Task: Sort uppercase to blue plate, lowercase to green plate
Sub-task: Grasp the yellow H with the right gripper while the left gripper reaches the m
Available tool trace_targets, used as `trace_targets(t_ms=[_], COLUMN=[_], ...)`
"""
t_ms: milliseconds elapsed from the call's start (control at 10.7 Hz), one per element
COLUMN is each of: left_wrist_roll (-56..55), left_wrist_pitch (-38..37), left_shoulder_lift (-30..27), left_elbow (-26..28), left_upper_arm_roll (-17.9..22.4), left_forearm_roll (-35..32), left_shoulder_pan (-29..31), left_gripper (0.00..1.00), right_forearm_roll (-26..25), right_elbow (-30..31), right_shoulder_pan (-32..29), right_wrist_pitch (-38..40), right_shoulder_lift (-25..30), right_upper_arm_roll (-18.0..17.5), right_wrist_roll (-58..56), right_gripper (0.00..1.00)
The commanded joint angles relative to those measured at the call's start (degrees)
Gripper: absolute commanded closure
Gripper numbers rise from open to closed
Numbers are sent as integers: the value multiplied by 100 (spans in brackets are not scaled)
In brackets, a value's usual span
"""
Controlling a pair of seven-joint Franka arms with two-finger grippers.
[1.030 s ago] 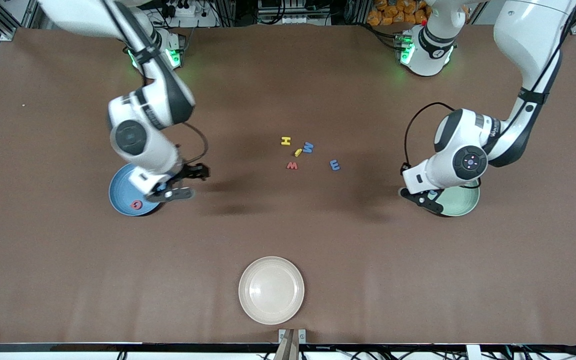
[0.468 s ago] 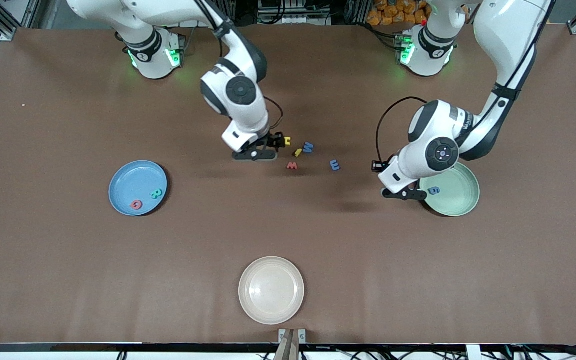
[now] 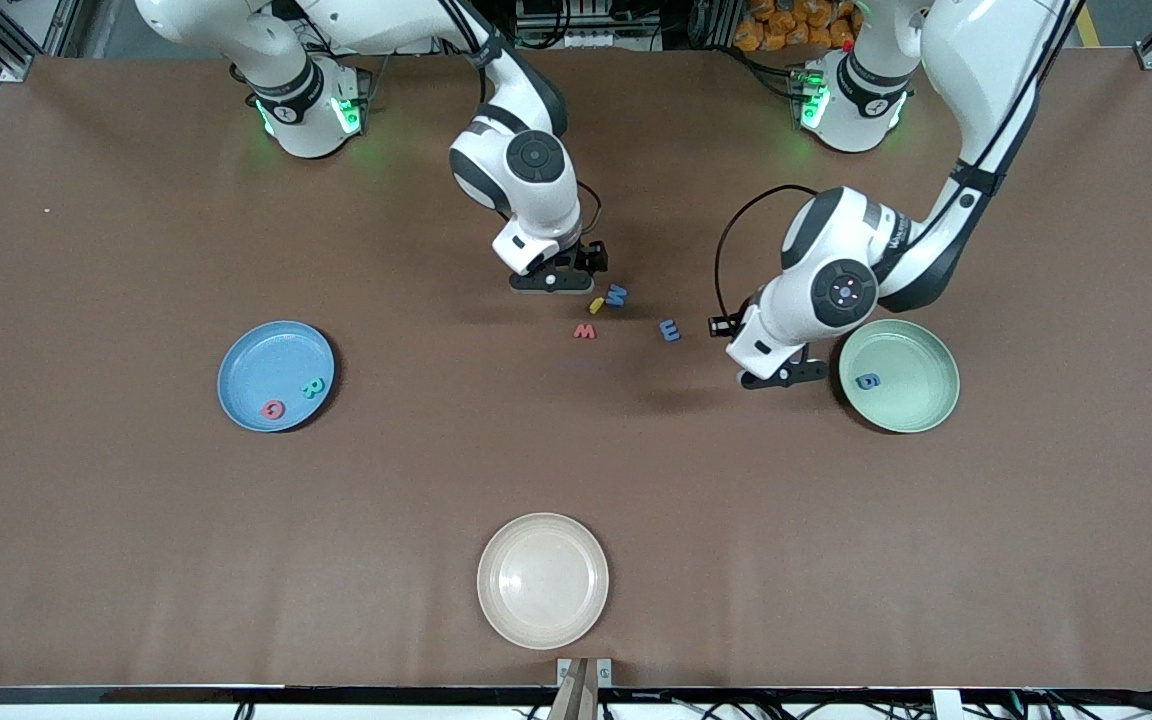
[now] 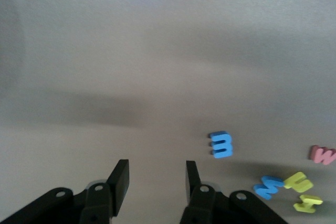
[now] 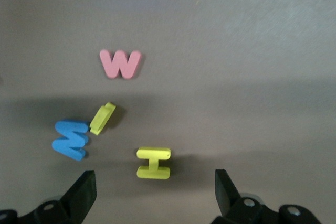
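The blue plate [image 3: 248, 362] holds a red G [image 3: 274, 408] and a teal R [image 3: 312, 387]. On the green plate [image 3: 921, 400] lies a blue g [image 3: 867, 381]. My right gripper [image 5: 153, 192] hangs open low over the yellow H [image 5: 153, 162], which sits just ahead of its fingertips. Beside the H lie a blue W [image 3: 617, 294], a small yellow letter [image 3: 595, 304] and a red w [image 3: 585, 331]. My left gripper [image 4: 156, 179] is open and empty over bare table between the blue E-like letter [image 3: 670, 330] and the green plate.
A cream-white plate [image 3: 543, 580] sits near the table's front edge, nearest to the front camera. The loose letters cluster mid-table between the two grippers. The right arm's hand [image 3: 546, 270] covers the H in the front view.
The right gripper left the blue plate, where the R now lies, and swung over to the H. The left gripper moved off the green plate toward the letters, leaving the g there.
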State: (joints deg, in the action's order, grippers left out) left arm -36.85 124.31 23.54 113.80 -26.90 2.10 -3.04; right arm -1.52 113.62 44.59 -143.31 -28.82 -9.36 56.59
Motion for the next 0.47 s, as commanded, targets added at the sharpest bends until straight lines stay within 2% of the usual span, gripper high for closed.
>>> trace_targets(t_ms=[0, 94, 374], left_wrist_roll=[-514, -786, -1332], left_wrist_pitch=[180, 242, 602], left_shoulder_lift=[-60, -34, 71], left_elbow=[11, 11, 28], left_upper_arm_roll=[18, 18, 27], left_forearm_roll=[150, 142, 116], left_shoulder_pan=[-179, -275, -530], left_gripper=[49, 49, 49], right_forearm_roll=[-505, -708, -719], right_elbow=[-33, -33, -42], right_shoulder_pan=[120, 120, 111], right_wrist_pitch=[-232, -241, -486], right_shoulder_lift=[-281, -326, -466], right_upper_arm_roll=[40, 40, 40], right_wrist_roll=[526, 633, 651], right_gripper=[3, 9, 21])
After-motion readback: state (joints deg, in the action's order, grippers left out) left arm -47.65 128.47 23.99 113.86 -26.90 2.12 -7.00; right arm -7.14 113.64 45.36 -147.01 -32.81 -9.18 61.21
